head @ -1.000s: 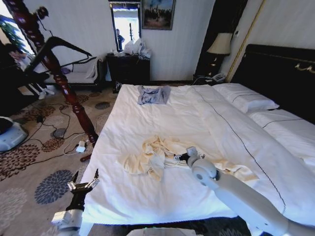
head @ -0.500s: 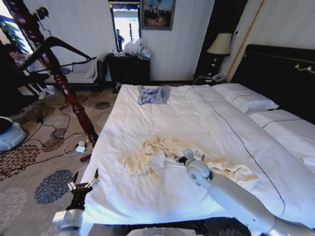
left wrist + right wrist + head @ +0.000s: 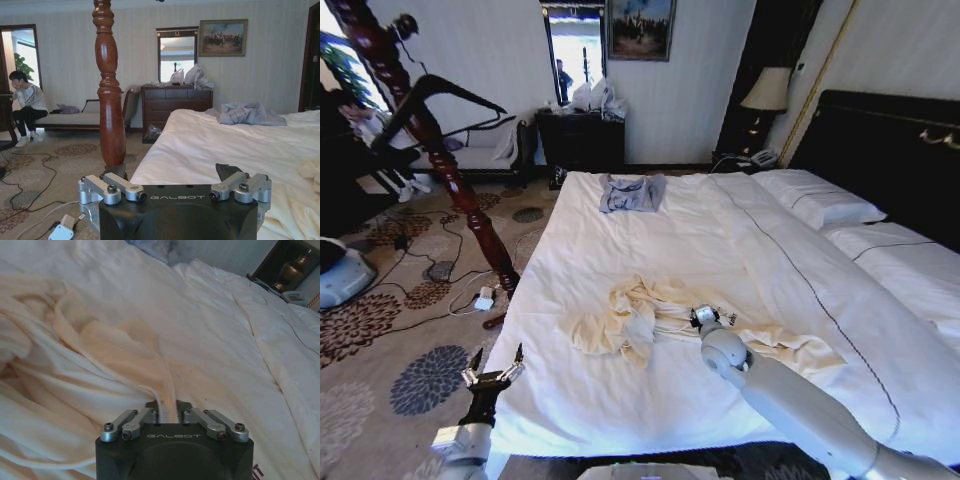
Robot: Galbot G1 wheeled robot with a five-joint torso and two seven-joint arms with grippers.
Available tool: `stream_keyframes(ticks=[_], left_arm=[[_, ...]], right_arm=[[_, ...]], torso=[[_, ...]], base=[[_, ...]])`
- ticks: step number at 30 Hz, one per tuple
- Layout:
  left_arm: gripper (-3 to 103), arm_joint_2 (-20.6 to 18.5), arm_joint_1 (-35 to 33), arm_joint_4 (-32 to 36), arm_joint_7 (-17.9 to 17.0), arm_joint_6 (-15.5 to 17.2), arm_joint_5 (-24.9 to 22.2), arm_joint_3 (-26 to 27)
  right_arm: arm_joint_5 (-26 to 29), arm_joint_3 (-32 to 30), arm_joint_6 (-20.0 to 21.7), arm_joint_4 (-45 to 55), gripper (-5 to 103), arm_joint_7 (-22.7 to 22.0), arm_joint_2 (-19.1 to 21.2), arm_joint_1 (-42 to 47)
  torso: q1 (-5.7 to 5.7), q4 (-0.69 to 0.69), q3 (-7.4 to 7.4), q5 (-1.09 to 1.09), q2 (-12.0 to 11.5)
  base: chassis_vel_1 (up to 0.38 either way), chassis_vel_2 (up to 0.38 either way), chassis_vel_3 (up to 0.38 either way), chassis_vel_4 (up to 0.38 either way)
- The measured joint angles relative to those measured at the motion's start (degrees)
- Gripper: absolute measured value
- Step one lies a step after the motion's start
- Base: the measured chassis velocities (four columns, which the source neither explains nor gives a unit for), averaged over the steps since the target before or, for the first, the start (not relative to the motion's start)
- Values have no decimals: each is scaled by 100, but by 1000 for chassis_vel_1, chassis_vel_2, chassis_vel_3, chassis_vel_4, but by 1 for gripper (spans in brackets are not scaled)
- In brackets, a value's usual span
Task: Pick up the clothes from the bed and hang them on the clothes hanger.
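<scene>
The cream clothes [image 3: 620, 320] lie crumpled on the white bed [image 3: 620, 240], near its foot. My right gripper [image 3: 698, 318] points down into their right side. In the right wrist view it [image 3: 167, 409] is shut on a raised fold of the clothes [image 3: 100, 355]. My left gripper [image 3: 492, 370] hangs open low beside the bed's left edge, and the left wrist view shows it [image 3: 175, 182] holding nothing. The black clothes hanger [image 3: 460, 90] hangs high on the left, on the wooden pole stand [image 3: 455, 190].
A folded grey-blue garment [image 3: 630, 192] lies at the bed's far end. The pole stand [image 3: 111, 100] rises from the carpet left of the bed, with cables [image 3: 430, 280] around its foot. Pillows [image 3: 820, 200] and the black headboard [image 3: 890, 150] are on the right, a dark dresser [image 3: 582, 135] behind.
My right gripper has tipped downward and sunk onto the cream clothes, shifting slightly right. The left arm has stayed where it was.
</scene>
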State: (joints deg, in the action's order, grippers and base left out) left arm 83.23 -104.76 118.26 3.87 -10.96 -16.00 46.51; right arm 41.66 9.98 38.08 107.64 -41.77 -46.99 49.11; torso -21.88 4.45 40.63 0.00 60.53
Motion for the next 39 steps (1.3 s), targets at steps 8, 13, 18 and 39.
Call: stream_keyframes(ticks=[8,13,18,39], left_arm=[[100,-4,55,-68,-2,2,9,-42],[100,-5,71,-91,-2,3,11,-47],[100,-7,72,-98,-2,3,11,-47],[100,34,65,-100,-1,-19,65,-65]], right_arm=[[24,-73,-9,107,1,51,87,106],[64,-139,21,188,16,41,172,210],[191,-299,133,401,38,23,343,374],[22,-402,-43,220,30,183,193,491]], torso=[[0,0,0,0,0],[0,0,0,0,0],[1,1,0,0,0],[1,0,0,0,0]], base=[[0,0,0,0],[0,0,0,0],[0,0,0,0],[0,0,0,0]])
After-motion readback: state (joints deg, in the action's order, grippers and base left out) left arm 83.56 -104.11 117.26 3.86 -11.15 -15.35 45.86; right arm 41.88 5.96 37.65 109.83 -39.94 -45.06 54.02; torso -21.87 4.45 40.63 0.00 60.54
